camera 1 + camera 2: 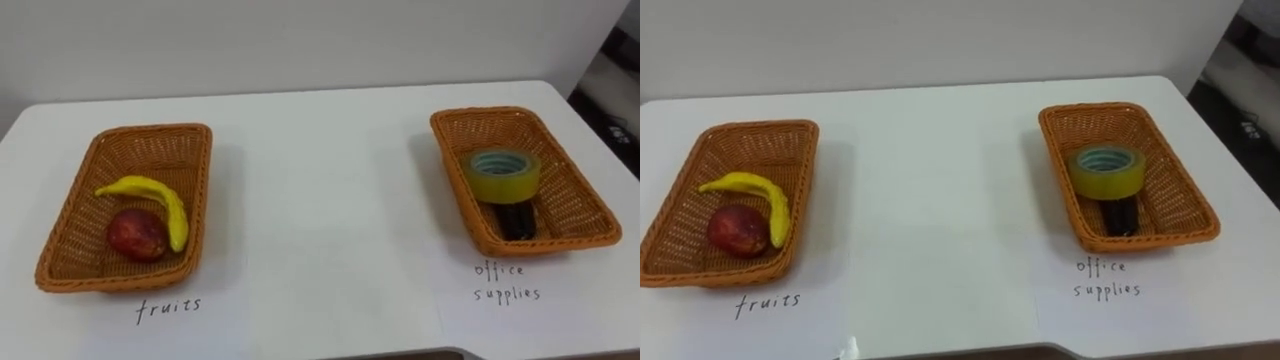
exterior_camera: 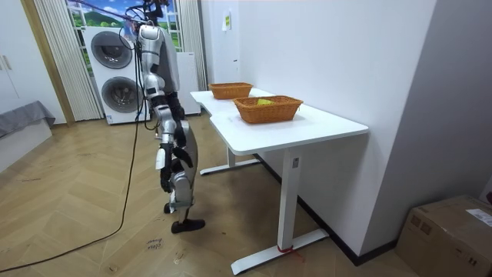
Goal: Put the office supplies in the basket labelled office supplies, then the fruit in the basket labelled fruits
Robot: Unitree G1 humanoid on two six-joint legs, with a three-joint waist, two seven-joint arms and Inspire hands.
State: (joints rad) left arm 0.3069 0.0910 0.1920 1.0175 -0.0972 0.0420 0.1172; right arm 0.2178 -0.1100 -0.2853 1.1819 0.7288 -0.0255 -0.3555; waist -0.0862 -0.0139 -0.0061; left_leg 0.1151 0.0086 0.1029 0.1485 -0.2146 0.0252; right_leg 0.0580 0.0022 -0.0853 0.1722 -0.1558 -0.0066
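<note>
On the white table (image 1: 320,180) stand two wicker baskets. The left basket (image 1: 62,232) holds a yellow banana (image 1: 150,195) and a red apple (image 1: 137,234) that touch each other. In the right basket (image 1: 452,180) a roll of yellowish tape (image 1: 505,173) lies partly on top of a dark object (image 1: 515,218). In the room view the robot stands upright on the wooden floor a short step back from the table's long side. Its right arm hangs at its side, with the right hand (image 2: 159,98) low by the hip.
A handwritten label (image 1: 168,308) lies in front of the left basket and another (image 1: 506,283) in front of the right one. A wall runs behind the table. Washing machines (image 2: 115,73) stand behind the robot, and a cardboard box (image 2: 453,231) sits at the room view's right.
</note>
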